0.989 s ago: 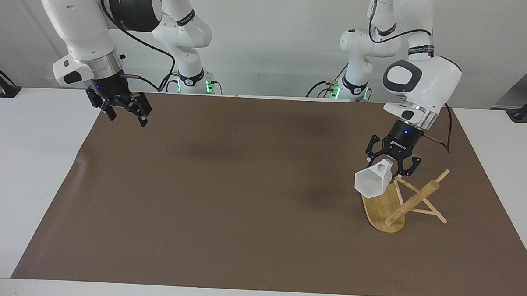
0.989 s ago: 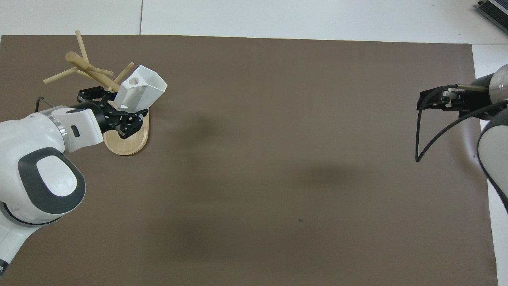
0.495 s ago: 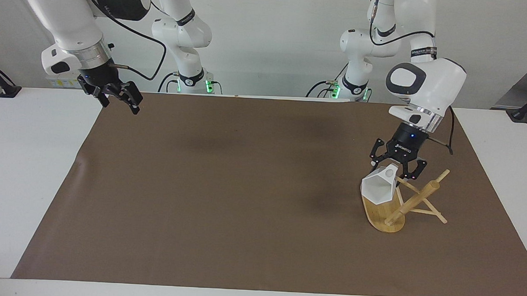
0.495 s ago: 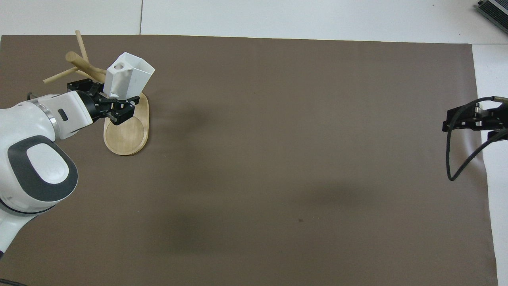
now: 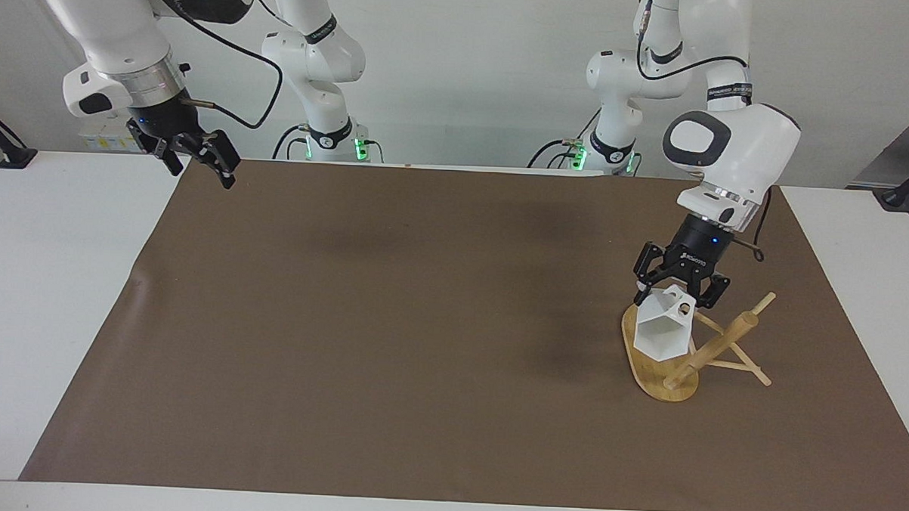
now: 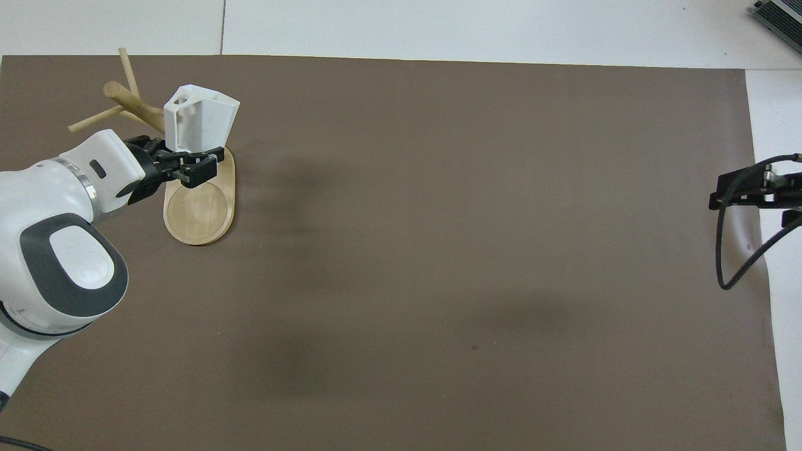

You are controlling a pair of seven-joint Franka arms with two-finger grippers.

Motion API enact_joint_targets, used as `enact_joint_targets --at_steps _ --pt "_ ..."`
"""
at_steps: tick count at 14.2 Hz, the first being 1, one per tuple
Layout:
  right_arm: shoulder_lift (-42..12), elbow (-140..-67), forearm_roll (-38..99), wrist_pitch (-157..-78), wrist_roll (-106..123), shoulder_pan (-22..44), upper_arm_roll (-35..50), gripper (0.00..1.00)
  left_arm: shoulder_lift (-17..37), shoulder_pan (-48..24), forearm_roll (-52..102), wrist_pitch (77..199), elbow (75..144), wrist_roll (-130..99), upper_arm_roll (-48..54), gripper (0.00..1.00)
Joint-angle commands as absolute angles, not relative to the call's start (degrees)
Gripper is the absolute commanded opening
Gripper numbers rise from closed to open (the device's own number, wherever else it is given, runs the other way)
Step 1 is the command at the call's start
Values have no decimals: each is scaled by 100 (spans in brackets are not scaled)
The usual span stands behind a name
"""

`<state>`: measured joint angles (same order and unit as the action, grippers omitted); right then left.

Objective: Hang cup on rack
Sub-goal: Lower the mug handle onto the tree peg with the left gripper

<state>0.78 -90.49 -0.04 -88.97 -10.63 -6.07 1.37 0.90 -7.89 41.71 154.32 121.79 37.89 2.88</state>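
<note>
The cup (image 5: 665, 332), pinched across its body by the left tool (image 5: 678, 290), has rolled mouth-downward at the facing view's lower right, over the rack (image 5: 712, 351) (its handle hole now nearer a peg). A second ago it hung tilted. The right tool (image 5: 201, 153), spread, has retreated to the upper left, above the tabletop (image 5: 60, 287).

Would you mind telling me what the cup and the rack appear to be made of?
The cup: probably matte white plastic, given its flat, sharp-edged facets without glaze shine. The rack: light wood, likely bamboo, with pale tan colour, a smooth base and round peg sticks.
</note>
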Motion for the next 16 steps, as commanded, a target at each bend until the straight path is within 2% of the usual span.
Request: enact_joint_targets --at_steps 1,11,16 --pt "158 -9079 -26 -8806 -958 -554 18 100 176 -765 4061 15486 12076 3524 290 0" --pt "176 -9097 -26 -8868 -1020 -589 26 100 281 -756 4061 15504 12111 2998 290 0" --pt "167 -9097 -62 -9211 -670 -589 -88 100 281 -650 4060 15486 12129 2988 281 0"
